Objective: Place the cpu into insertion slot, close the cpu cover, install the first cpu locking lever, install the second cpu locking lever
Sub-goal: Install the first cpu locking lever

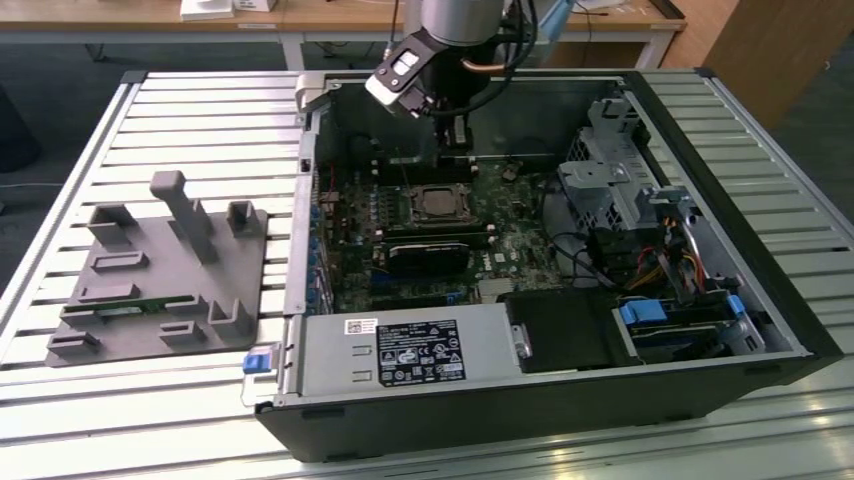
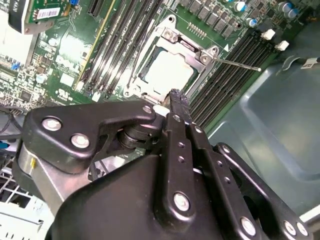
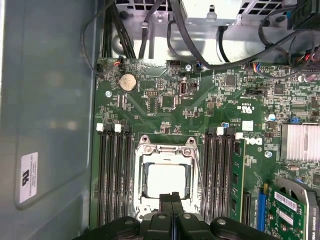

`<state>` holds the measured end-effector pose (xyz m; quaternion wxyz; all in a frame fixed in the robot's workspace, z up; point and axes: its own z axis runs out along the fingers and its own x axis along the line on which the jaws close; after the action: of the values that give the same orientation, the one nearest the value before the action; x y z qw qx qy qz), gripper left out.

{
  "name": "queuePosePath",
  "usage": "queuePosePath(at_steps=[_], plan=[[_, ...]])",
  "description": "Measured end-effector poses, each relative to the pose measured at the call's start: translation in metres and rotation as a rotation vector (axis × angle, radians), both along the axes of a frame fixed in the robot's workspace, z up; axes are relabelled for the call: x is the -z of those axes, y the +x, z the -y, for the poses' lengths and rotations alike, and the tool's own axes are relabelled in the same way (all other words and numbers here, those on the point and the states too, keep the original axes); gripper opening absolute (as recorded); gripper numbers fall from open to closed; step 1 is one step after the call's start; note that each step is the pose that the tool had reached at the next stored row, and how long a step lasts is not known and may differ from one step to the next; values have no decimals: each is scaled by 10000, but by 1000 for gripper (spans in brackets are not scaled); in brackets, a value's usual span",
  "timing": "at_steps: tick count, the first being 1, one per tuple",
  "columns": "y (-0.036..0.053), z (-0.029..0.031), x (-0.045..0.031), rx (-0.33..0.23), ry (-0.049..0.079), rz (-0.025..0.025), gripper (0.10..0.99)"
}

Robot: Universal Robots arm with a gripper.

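Hanging inside the open computer case [image 1: 534, 405], the gripper [image 1: 458, 158] is seen with its fingers pressed flat together and nothing gripped between them. In both wrist views the joined fingertips [image 3: 171, 198] are placed at one edge of the cpu cover [image 3: 165, 149]; whether metal is touched cannot be told. Just beyond the tips the cpu [image 3: 162, 179] is found, lying flat in the insertion slot [image 3: 141, 186], its pale top showing through the cover's square window. The cover is lowered over the chip, its silvery frame surrounding it on all sides. A thin metal lever [image 2: 240, 64] is seen in the second wrist view, jutting away from one corner of the frame and out over the long black memory slots [image 3: 112, 170]. These slots flank the socket on two sides, all set on the green motherboard [image 3: 165, 115]. In the exterior view the case is laid on its side on a slatted table [image 1: 200, 110], and a grey fixture [image 1: 160, 270] is set well apart at the exterior view's left.
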<state>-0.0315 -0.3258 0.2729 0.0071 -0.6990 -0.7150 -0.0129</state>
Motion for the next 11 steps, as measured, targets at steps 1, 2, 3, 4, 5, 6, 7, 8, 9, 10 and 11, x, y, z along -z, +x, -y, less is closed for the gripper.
queuePosePath(at_steps=[1, 2, 3, 4, 5, 6, 7, 8, 9, 10, 11], plan=[[0, 0, 1, -23, 2, 1, 106], [0, 0, 1, -105, 2, 1, 106], [0, 0, 0, -291, -1, 1, 106], [0, 0, 0, -469, -3, 0, 106], [0, 0, -1, -650, -5, 0, 106], [0, 0, 0, -834, -5, 0, 106], [0, 0, -1, -1014, -6, -1, 106], [0, 0, 0, -1195, -6, -1, 106], [0, 0, 0, -1374, -5, 0, 106], [0, 0, 1, -1554, -5, 0, 106], [0, 0, 1, -1733, -5, 0, 106]])
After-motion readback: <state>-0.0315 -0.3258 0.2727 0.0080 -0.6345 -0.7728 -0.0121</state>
